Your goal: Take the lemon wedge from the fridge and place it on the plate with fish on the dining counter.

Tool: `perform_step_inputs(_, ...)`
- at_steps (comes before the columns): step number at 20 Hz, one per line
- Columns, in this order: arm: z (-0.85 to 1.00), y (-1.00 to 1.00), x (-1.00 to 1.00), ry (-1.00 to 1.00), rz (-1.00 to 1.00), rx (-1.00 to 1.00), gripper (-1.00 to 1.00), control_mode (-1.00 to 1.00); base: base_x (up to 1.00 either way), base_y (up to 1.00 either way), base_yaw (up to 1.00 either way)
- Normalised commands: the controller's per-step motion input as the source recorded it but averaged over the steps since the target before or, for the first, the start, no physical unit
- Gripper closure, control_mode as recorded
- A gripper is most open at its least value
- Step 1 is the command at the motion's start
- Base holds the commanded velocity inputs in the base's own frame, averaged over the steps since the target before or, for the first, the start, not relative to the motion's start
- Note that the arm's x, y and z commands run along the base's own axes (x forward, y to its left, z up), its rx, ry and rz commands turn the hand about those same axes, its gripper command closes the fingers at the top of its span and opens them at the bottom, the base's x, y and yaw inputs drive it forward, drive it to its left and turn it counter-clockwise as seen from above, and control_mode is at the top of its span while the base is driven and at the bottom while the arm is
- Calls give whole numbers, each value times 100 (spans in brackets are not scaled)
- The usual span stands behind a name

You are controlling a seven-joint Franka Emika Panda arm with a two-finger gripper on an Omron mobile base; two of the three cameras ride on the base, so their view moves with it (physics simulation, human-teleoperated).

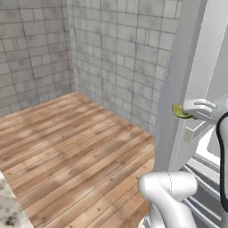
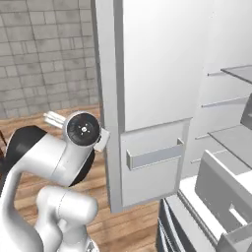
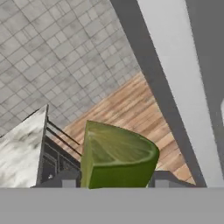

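Note:
My gripper (image 3: 113, 180) is shut on the lemon wedge (image 3: 116, 155), a yellow-green wedge that stands up between the two dark fingertips (image 3: 64, 179). In the left base view the lemon wedge (image 1: 180, 111) sticks out to the left of the white hand of the gripper (image 1: 189, 110), level with the edge of the open fridge door (image 1: 176, 84). The fridge (image 2: 157, 74) stands open, with its white inside and shelves (image 2: 236, 138) on the right. A corner of the marble dining counter (image 3: 22, 146) lies far below the hand. The plate is out of view.
Grey tiled walls (image 1: 111, 49) close off the room behind a bare wooden floor (image 1: 75, 142). Dark stool frames (image 3: 59, 153) stand by the counter's edge. The counter's marble corner (image 1: 8, 209) shows at lower left. Grey fridge drawers (image 2: 221, 197) stick out at lower right.

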Motion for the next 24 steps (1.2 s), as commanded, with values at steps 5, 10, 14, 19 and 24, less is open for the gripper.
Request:
perform_step_inputs(5, 0, 0, 0, 0, 0, 0, 100, 100, 0, 17, 93)
perform_step_inputs(10, 0, 0, 0, 0, 0, 0, 100, 100, 16, 8, 84)
perform_step_inputs(14, 0, 0, 0, 0, 0, 0, 100, 100, 95, 0, 58)
perform_step_inputs(19, 0, 0, 0, 0, 0, 0, 100, 100, 100, 0, 39)
perform_step_inputs(24, 0, 0, 0, 0, 0, 0, 100, 100, 100, -4, 44)
